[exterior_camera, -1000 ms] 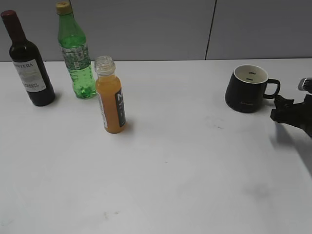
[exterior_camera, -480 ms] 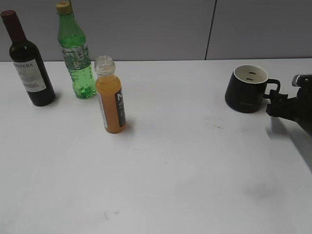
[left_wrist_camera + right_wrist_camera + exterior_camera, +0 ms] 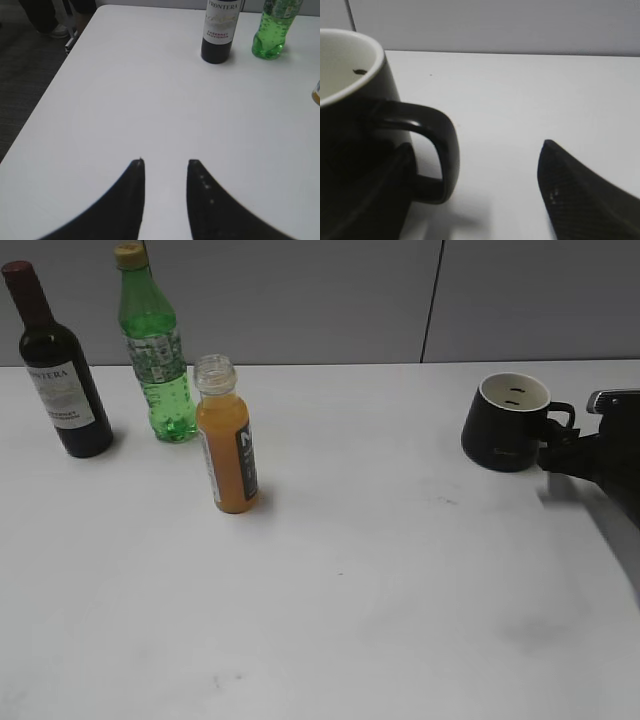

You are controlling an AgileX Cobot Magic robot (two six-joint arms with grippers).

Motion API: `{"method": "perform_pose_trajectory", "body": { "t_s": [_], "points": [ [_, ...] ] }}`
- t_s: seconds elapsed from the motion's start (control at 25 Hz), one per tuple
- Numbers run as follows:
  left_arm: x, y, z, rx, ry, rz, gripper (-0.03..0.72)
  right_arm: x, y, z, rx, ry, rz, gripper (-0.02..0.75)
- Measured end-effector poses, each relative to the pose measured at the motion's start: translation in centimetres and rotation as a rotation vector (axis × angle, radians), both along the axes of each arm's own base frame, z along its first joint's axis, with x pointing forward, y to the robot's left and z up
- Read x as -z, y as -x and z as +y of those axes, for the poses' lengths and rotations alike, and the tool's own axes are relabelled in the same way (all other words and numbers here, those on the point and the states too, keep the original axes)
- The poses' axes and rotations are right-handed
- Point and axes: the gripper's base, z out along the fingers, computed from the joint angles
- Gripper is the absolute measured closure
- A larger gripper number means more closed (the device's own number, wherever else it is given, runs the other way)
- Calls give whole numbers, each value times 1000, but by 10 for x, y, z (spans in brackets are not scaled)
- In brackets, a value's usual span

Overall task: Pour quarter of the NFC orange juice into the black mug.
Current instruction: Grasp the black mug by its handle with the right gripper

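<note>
The NFC orange juice [image 3: 227, 440] stands uncapped and upright on the white table, left of centre; only a sliver of it shows at the right edge of the left wrist view [image 3: 317, 95]. The black mug [image 3: 503, 430] stands at the far right with its handle pointing right. My right gripper [image 3: 560, 452] is open at the handle. In the right wrist view the mug [image 3: 350, 115] fills the left, and the handle [image 3: 440, 150] lies between the spread fingers of the right gripper [image 3: 477, 147]. My left gripper [image 3: 165, 162] is open and empty over bare table.
A dark wine bottle [image 3: 58, 370] and a taller green bottle [image 3: 155, 350] stand at the back left; both show in the left wrist view, wine bottle [image 3: 219, 30] and green bottle [image 3: 272, 30]. The table's left edge [image 3: 55, 75] drops to dark floor.
My right gripper has moved left and slightly back, up to the mug's handle. The bottles and mug have not moved.
</note>
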Motion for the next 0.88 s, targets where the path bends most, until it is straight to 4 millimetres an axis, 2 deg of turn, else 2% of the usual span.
{"method": "perform_pose_trajectory", "body": {
  "t_s": [0.16,0.48,0.68,0.88],
  "points": [
    [0,0,0,0,0,0,457,5,-6,-1,1,0,-3,164],
    [0,0,0,0,0,0,457,1,-17,-8,1,7,-38,164],
    [0,0,0,0,0,0,457,12,-22,-6,-36,10,-37,164],
    [0,0,0,0,0,0,457,14,-26,-6,-40,9,-53,164]
  ]
}}
